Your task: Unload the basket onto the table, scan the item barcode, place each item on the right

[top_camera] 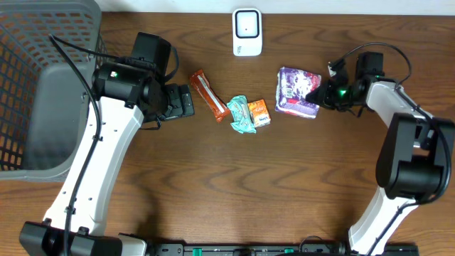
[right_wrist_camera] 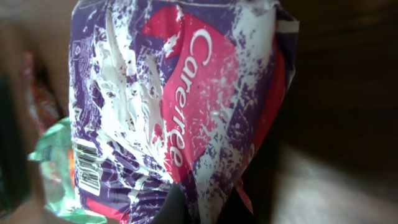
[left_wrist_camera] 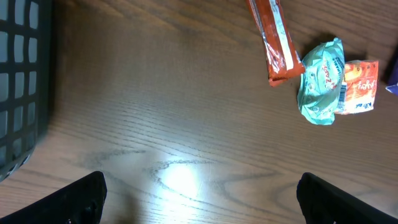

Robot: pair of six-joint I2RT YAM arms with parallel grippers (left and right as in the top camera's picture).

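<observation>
At the right side of the bench (top_camera: 234, 185), your right end effector (top_camera: 321, 93) is pinched tight on the edge of the purple packet (top_camera: 297, 92).
The purple packet is held up just right of the bench's middle, right of the white scanner (top_camera: 247, 32) that stands at the far edge; in your right wrist view it fills the frame, with a barcode (right_wrist_camera: 89, 165) on its lower left side; your left end effector (top_camera: 181, 102) hangs over bare wood with its jaws spread wide, holding nothing, its fingers (left_wrist_camera: 81, 199) at the bottom corners of the left wrist view; between the two arms lie a red bar (top_camera: 208, 94), a teal packet (top_camera: 242, 114) and an orange packet (top_camera: 260, 112), the last two touching; a grey basket (top_camera: 43, 85) sits at the far left.
</observation>
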